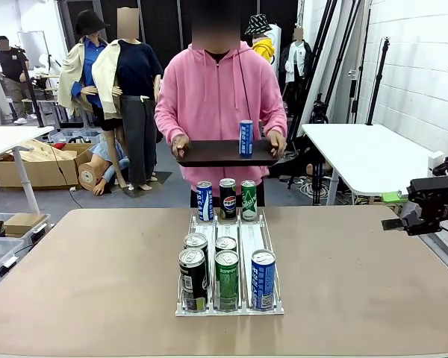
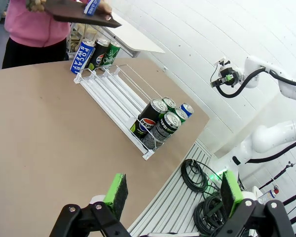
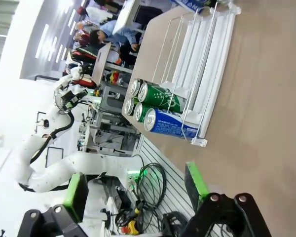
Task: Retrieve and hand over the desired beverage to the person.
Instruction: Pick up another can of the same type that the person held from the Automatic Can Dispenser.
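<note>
**A:** What's the room like, and the surface?

**B:** There's a white brick wall [image 1: 425, 67] on the robot's right and a wide brown worktop [image 1: 97, 283] in front. The person [image 1: 220, 89] in pink stands at its far edge.

**A:** And on the worktop?

**B:** A white wire rack [image 1: 243, 231] sits mid-worktop, running from the near edge toward the far one. There are five cans [image 1: 227, 280] at its near end and three cans [image 1: 228, 198] at its far end. The person holds a dark tray [image 1: 209, 154] level, a hand [image 1: 181, 146] at each end, with a blue can [image 1: 246, 138] upright on it.

**A:** The arms?

**B:** The left gripper [image 2: 173, 192] hovers over the worktop's edge, fingers spread wide and holding nothing. The right gripper [image 3: 137, 190] hangs by the worktop's right-hand edge. It is just as wide and also empty.
</note>
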You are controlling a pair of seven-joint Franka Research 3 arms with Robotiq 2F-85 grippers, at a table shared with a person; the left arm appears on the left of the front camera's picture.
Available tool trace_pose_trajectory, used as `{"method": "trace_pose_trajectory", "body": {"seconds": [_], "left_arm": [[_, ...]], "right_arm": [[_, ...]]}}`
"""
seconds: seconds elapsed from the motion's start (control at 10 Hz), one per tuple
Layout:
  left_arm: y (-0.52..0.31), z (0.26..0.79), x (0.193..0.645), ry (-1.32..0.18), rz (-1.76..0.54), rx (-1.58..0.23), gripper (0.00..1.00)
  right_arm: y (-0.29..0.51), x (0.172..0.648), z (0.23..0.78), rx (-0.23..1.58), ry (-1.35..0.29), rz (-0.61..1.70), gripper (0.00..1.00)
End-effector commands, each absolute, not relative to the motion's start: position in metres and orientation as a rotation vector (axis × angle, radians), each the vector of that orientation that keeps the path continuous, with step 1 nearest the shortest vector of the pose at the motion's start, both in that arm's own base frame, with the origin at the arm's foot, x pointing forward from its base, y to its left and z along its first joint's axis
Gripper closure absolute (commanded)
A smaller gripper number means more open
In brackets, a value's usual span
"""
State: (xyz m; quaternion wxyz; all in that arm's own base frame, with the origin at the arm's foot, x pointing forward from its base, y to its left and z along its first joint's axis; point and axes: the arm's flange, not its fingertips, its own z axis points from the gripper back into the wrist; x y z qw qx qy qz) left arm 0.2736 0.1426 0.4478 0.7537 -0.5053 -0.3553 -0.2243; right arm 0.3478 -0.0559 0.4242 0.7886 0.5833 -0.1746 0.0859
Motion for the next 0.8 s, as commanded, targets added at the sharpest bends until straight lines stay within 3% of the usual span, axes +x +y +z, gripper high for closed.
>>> {"method": "trace_pose_trajectory", "body": {"seconds": [0.0, 0.7], "left_arm": [[0.1433, 0.4494, 0.2725, -0.789, -0.492, -1.114, 0.00], [0.1433, 0.4494, 0.2725, -0.789, -0.492, -1.114, 0.00]], "right_arm": [[-0.0526, 0.3506, 0.4207, 1.280, -0.421, 0.189, 0.00], [-0.0562, 0.3434, 0.4161, 1.291, -0.447, 0.164, 0.00]]}}
